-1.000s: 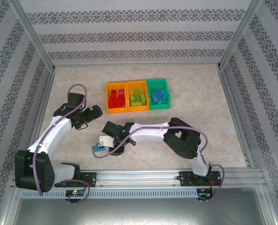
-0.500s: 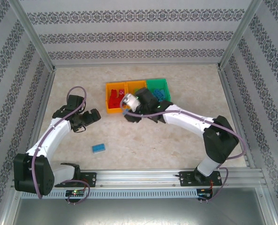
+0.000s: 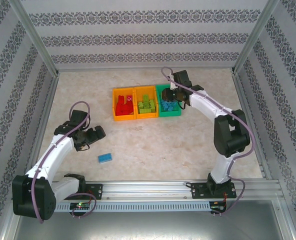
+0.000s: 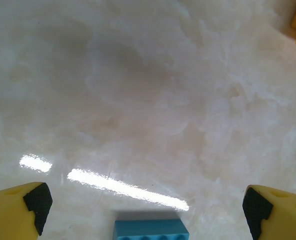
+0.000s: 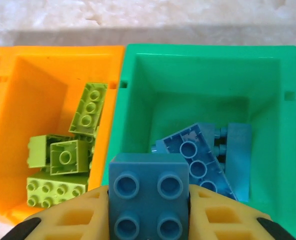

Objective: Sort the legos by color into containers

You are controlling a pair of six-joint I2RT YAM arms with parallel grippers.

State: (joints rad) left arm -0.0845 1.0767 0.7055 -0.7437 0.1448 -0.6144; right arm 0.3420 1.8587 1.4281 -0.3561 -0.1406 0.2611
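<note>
the beige marbled tabletop [image 3: 188,150] is carrying everything listed here. all positions are being given from the green open-top plastic bin [image 3: 169,114].

the right white-and-black arm [image 3: 208,107] is reaching from its base at the near table edge up to the green bin, with its wrist above the bin's far right corner. the left white-and-black arm [image 3: 58,150] is bending well to the left of the green bin, closer to the bases.

the green bin is forming the right end of a joined row. the middle orange plastic bin [image 3: 147,117] is touching its left wall. the left orange plastic bin [image 3: 114,105] is sitting one place further left.

the right gripper [image 3: 172,95] is hovering over the green bin. in the right wrist view its yellow fingers [image 5: 78,215] are clamping a blue four-stud plastic brick [image 5: 149,192], one finger on each side. the brick is hanging over the side of the green bin nearest the middle orange bin.

the left gripper [image 3: 95,134] is hanging over bare tabletop well left of the green bin, jaws spread wide and gripping nothing.

a loose blue plastic brick [image 3: 105,158] is lying flat on the tabletop, well left of the green bin and toward the bases, just beside the left gripper and apart from its black-tipped fingertips [image 4: 35,202].

a pile of blue bricks [image 5: 203,160] is lying inside the green bin. light green bricks [image 5: 63,160] are lying in the middle orange bin. red bricks [image 3: 121,107] are lying in the left orange bin.
</note>
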